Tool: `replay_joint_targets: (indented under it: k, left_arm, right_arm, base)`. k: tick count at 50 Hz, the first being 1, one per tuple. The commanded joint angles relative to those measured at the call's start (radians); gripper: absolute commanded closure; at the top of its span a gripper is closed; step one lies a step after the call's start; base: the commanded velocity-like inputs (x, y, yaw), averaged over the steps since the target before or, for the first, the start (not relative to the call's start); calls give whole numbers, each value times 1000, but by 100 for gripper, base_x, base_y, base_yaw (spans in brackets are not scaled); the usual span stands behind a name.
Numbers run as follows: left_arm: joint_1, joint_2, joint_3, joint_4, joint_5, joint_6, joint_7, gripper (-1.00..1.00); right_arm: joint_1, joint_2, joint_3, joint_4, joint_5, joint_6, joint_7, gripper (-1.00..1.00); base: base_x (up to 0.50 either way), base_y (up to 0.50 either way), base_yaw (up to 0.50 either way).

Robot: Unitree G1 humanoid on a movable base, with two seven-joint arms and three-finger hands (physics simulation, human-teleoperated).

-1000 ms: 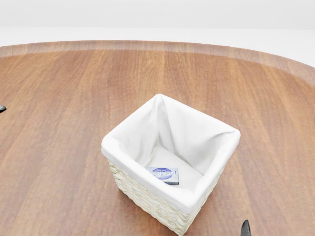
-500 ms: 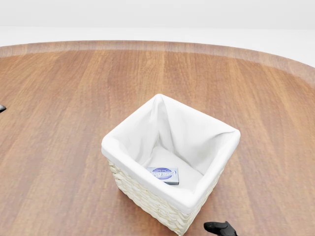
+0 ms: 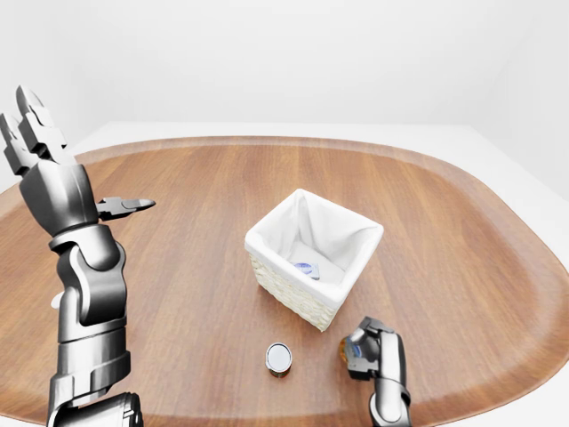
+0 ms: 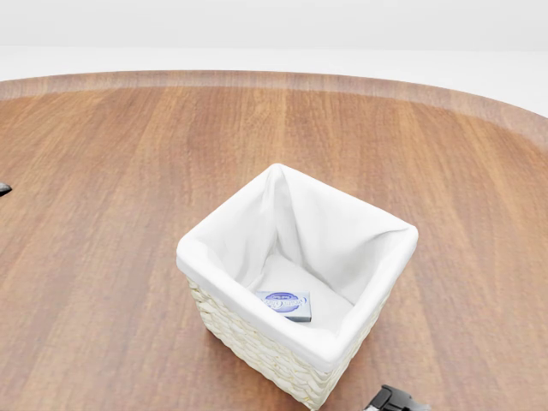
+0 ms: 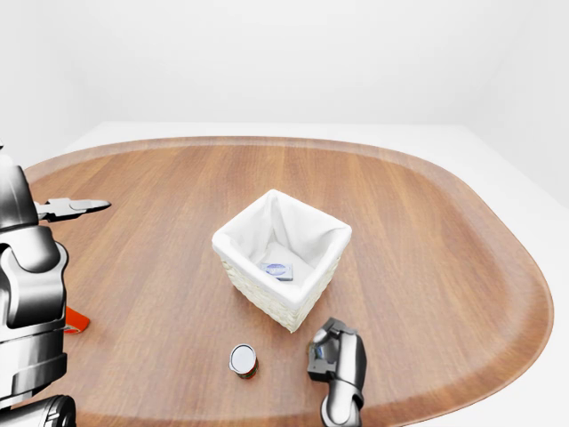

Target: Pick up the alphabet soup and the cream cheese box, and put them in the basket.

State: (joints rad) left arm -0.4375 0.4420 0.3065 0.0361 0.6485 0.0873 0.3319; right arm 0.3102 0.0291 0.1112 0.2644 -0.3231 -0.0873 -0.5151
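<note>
While the cream cheese box (image 4: 286, 305) lies in the basket (image 4: 257, 342), the right hand (image 3: 363, 346) grips something orange.

Wood, wicker, cloth and metal

The oval brown table (image 3: 178, 267) looked smooth, matt wood; the cream woven wicker basket (image 4: 257, 347) wore white cloth; the grey robot arm (image 3: 84, 294) shone metallic.

basket (image 4: 282, 360): cream woven weave outside, plain white cloth lining inside
cream cheese box (image 4: 285, 304): grey-blue, with a dark blue oval mark on the top
alphabet soup (image 5: 243, 359): orange and blue as far as it shows
tabletop (image 3: 196, 267): warm brown wood grain in long streaks, lighter band along the rim
left hand (image 3: 36, 142): metallic grey with dark joints
right hand (image 5: 333, 354): dark grey and silver
small thing at the left edge (image 5: 76, 322): orange-red, perhaps a box, mostly hidden
</note>
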Motion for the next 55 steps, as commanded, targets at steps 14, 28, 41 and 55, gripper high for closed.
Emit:
replay_joint_targets:
  k: [14, 28, 41, 55]
  left_arm:
    - [-2, 1, -1, 4, 2, 0, -4, -100]
    - [-8, 2, 0, 5, 1, 0, -8, -100]
    - [-3, 1, 1, -2, -1, 0, -5, -100]
    - [-5, 1, -2, 14, -5, 0, 4, -100]
  right_arm:
    - [158, -52, 52, -501, 76, 0, 8, 100]
    - [245, -54, 9, -766, 103, 0, 58, 100]
    - [226, -31, -8, -939, 78, 119, 108, 100]
    - [-61, -15, 45, -1157, -70, 175, 195, 100]
  base:
    - [0, 0, 0]
    - [0, 0, 0]
    - [0, 0, 0]
    - [0, 0, 0]
